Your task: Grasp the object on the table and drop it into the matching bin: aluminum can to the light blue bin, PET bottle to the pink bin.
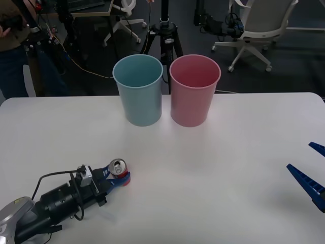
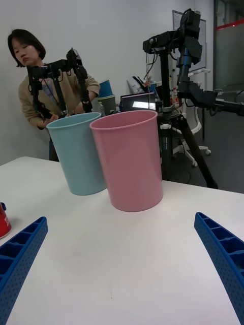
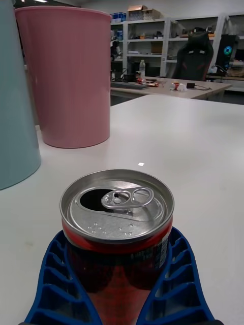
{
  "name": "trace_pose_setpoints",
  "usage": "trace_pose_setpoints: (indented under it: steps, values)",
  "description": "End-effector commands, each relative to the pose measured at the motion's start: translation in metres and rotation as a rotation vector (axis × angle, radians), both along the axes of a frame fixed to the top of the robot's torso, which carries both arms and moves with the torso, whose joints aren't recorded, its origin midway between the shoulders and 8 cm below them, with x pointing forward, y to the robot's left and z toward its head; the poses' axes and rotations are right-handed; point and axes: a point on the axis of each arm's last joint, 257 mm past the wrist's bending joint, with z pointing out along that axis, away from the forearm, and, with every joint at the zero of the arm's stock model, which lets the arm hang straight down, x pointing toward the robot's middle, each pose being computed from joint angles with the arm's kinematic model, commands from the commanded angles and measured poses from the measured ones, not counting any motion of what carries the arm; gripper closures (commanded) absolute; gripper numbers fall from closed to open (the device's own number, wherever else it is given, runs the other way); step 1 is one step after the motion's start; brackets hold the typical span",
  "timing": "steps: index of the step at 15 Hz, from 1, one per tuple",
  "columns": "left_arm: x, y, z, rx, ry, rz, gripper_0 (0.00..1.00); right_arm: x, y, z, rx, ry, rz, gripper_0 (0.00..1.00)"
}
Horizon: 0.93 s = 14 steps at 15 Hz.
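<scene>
Behind the work area a black tripod (image 1: 165,38) stands on the dark floor (image 1: 284,76), carrying a black jointed robot arm at its top. A grey office chair (image 1: 261,28) on castors sits off to one side, and a white chair (image 1: 124,20) further back. A person in a tan top (image 2: 38,96) stands bent over a black frame (image 2: 56,84). Farther off, a long wooden table (image 3: 168,91) holds a bottle (image 3: 143,68) and clutter, with shelving (image 3: 152,35) and a black gaming chair (image 3: 195,56) behind it.
</scene>
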Motion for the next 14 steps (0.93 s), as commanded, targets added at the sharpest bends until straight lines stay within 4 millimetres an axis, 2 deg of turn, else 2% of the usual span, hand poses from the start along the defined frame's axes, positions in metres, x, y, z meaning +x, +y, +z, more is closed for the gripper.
trace_pose_setpoints:
  steps: [1, 4, 6, 14]
  values:
    - [0.000, 0.000, 0.003, -0.012, 0.011, -0.002, 1.00, 0.000, 0.000, 0.000, 0.000, 0.000, 0.000, 0.00]
    - [-0.001, 0.005, 0.013, -0.037, 0.050, 0.000, 1.00, 0.000, 0.000, 0.000, 0.000, 0.000, 0.000, 0.00]
    - [-0.001, 0.017, 0.028, -0.027, 0.040, 0.029, 1.00, 0.000, 0.000, 0.000, 0.000, 0.000, 0.000, 0.00]
    - [-0.014, 0.037, 0.133, -0.051, 0.026, 0.078, 1.00, 0.000, 0.000, 0.000, 0.000, 0.000, 0.000, 0.00]
